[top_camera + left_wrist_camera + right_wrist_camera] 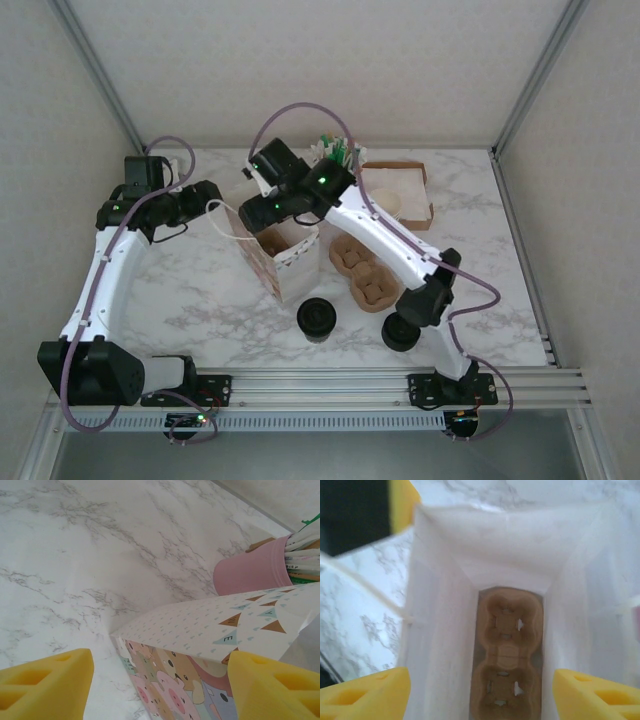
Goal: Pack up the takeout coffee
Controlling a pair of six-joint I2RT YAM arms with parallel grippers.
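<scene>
**A:** Which step are we on?

**B:** I'd say the loading has only begun. A pulp cup carrier [507,650] lies flat at the bottom of the white paper bag [290,262], both wells empty. The right gripper [481,692] hangs over the bag's mouth, its yellow fingers spread wide with nothing between them.

**A:** And the coffee itself?

**B:** The takeout coffee [318,320] is not packed yet. It stands on the desk [200,295] just in front of the bag, black lid on. A second black lid [400,334] sits to its right, partly behind the right arm, and I cannot tell what is under it. Spare carriers [365,272] lie beside the bag.

**A:** What is the left arm doing?

**B:** The left gripper [160,685] sits at the bag's far-left rim, near the string handle. It's released, with its fingers well apart, and I see nothing pinched.

**A:** So what does the next move call for?

**B:** My guess is that the right arm lifts straight up, clear of the paper walls. Then it reaches back to the cup and grips it below the lid, keeping it upright. The harder part is lowering it into a well without snagging the rim, so the left side may need to steady the bag.
</scene>
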